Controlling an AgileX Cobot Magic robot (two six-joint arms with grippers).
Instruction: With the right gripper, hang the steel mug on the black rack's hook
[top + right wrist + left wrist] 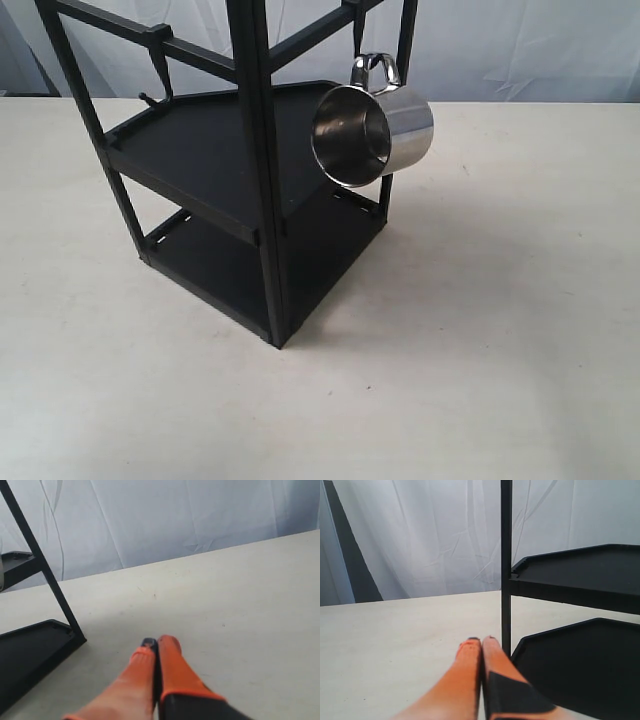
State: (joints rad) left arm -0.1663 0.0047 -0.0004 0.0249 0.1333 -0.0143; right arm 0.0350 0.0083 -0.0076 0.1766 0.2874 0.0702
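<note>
The steel mug point(375, 132) hangs by its looped handle from a hook point(358, 30) on the black rack point(262, 180), mouth tilted toward the camera, beside the upper shelf. No gripper shows in the exterior view. In the right wrist view my right gripper point(156, 642) is shut with nothing between its orange fingers, well above the table, with the rack's lower shelf point(30, 655) and a slanted post off to one side. My left gripper point(481, 640) is shut and empty too, close to a rack post point(506, 565).
The rack stands on a pale table point(480, 330) with a white curtain point(520, 45) behind. A second hook point(158, 60) hangs bare from the rack's other crossbar. Both shelves point(585, 570) hold nothing.
</note>
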